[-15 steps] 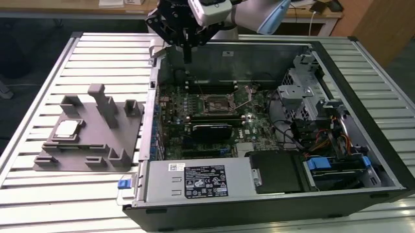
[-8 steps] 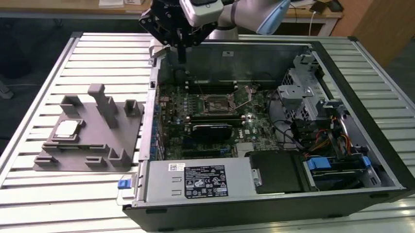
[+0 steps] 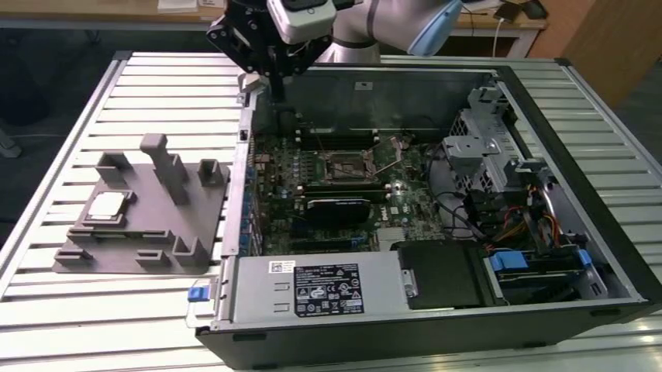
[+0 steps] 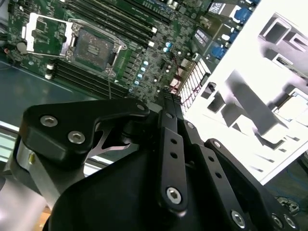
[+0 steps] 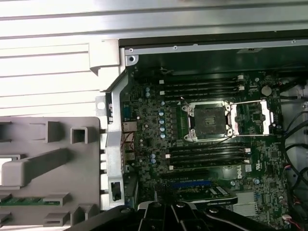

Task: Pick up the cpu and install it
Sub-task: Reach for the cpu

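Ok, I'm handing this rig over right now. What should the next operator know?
Gripper: hovers over the far end of the computer case, near its wall on the exterior view's left; it is not holding the cpu.
Cpu: lies on the grey fixture, outside the case at the exterior view's left.
Socket: open and empty.
Done: nothing yet. Left: pickup and install.

Silver arm — pale blue caps, black screw-studded fingers
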Robot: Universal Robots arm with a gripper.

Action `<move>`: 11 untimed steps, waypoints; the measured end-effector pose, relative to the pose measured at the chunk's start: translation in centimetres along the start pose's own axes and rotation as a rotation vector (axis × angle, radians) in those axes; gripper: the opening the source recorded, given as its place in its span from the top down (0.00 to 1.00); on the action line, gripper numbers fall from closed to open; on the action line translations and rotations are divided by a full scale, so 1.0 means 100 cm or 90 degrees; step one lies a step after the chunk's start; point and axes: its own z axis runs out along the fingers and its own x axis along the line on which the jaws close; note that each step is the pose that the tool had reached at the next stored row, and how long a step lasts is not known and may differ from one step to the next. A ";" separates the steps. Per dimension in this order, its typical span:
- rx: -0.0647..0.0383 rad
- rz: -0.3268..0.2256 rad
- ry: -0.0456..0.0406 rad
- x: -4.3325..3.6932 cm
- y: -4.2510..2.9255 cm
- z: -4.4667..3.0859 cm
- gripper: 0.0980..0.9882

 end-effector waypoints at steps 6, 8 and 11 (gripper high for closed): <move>0.000 0.004 -0.0002 0.0097 -0.0008 0.0004 0.99; 0.000 0.006 -0.0003 0.0129 -0.0011 0.0005 0.99; 0.000 0.008 -0.0004 0.0171 -0.0015 0.0005 0.99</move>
